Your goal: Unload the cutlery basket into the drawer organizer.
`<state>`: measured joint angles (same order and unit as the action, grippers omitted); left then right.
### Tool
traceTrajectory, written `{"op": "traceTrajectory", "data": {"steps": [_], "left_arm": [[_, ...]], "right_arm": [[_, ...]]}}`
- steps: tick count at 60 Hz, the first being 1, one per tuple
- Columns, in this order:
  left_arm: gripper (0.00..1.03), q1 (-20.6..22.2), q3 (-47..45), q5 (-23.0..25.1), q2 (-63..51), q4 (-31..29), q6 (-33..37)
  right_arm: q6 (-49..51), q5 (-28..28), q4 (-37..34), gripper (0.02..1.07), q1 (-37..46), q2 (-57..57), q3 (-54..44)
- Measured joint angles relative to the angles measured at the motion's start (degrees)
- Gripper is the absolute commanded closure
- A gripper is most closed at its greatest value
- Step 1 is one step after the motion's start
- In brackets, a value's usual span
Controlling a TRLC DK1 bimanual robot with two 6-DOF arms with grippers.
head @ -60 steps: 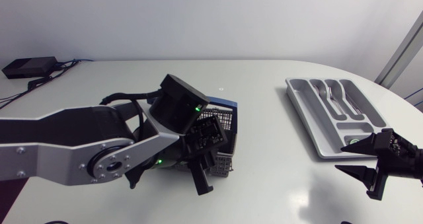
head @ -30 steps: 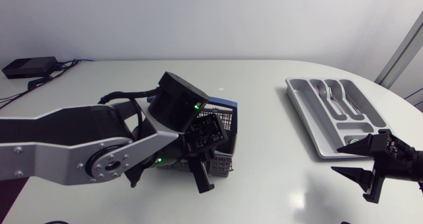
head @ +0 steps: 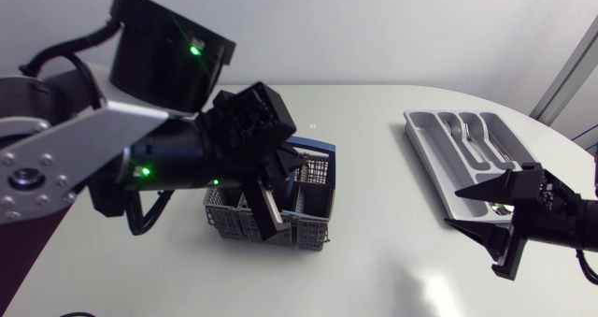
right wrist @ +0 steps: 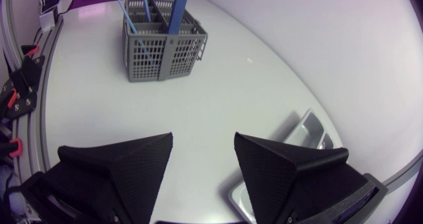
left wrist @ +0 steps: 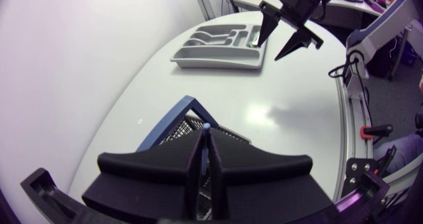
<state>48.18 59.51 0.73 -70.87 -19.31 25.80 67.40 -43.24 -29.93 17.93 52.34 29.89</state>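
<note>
Left gripper, wedges pressed together, hangs over the grey cutlery basket. Right gripper gapes beside the drawer organizer. Its wrist view shows thin blue handles standing in the basket.

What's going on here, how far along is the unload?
The left arm's claw is over the grey cutlery basket mid-table, fingers pressed together. A thin pale-blue tip shows at them, but I can't tell if it's gripped. Thin blue pieces stand in the basket. The right claw is open and empty beside a corner of the drawer organizer, which already holds some cutlery.
</note>
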Motion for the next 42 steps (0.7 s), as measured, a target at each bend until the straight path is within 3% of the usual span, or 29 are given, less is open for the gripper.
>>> {"op": "traceTrajectory", "data": {"steps": [11,20,32,37,42], "left_arm": [[1.0,-3.41,3.61,7.61,2.3,-1.88,-5.11],[1.0,-6.16,4.0,14.97,2.36,-2.34,-9.86],[1.0,-7.26,4.76,21.49,0.87,-2.27,-14.91],[1.0,-7.32,4.98,23.74,-0.5,-2.23,-16.79],[1.0,-7.67,5.33,25.51,-1.7,-2.12,-18.19]], "right_arm": [[-17.05,3.17,6.25,0.39,-14.25,-4.81,0.31],[-29.77,9.94,12.31,0.39,-27.21,-4.44,1.31],[-40.0,13.16,17.0,0.39,-37.22,0.55,5.16],[-42.86,15.08,18.49,0.48,-41.24,3.04,6.47],[-44.52,16.15,18.91,0.49,-44.61,4.94,7.45]]}}
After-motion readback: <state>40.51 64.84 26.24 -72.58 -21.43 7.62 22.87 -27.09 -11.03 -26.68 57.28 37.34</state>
